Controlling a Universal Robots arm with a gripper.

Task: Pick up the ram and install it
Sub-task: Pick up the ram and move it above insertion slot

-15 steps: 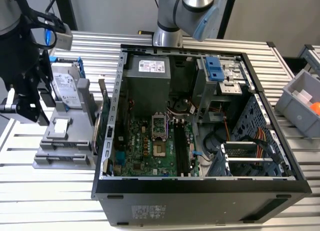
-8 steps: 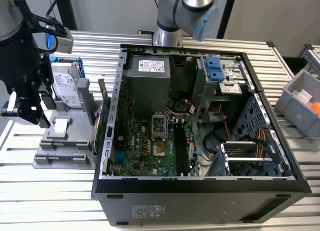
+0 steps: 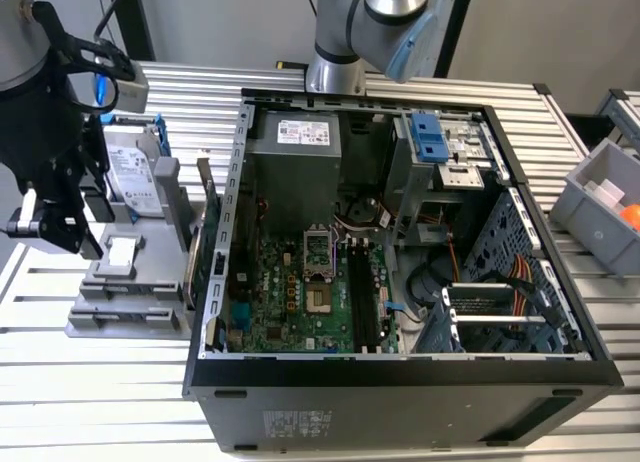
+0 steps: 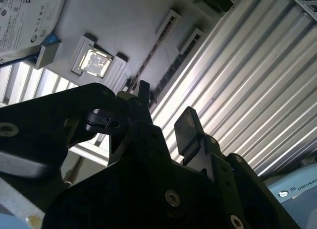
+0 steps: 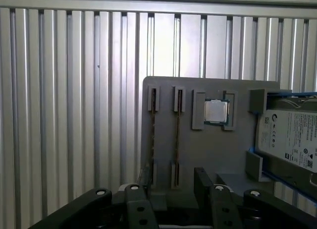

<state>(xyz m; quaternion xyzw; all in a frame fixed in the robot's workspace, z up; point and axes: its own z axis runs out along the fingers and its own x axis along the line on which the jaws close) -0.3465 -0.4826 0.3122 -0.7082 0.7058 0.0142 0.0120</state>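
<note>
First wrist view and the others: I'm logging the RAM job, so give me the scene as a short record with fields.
pincer: open, empty, near the grey holder
ram: on edge in a holder slot, not gripped
second stick: in the slot beside it
also on holder: processor chip, hard drive
computer case: open, motherboard exposed

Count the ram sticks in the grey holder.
2 ram sticks, in neighbouring slots of the grey holder: one by its outer edge, the other between it and the processor chip.
</note>
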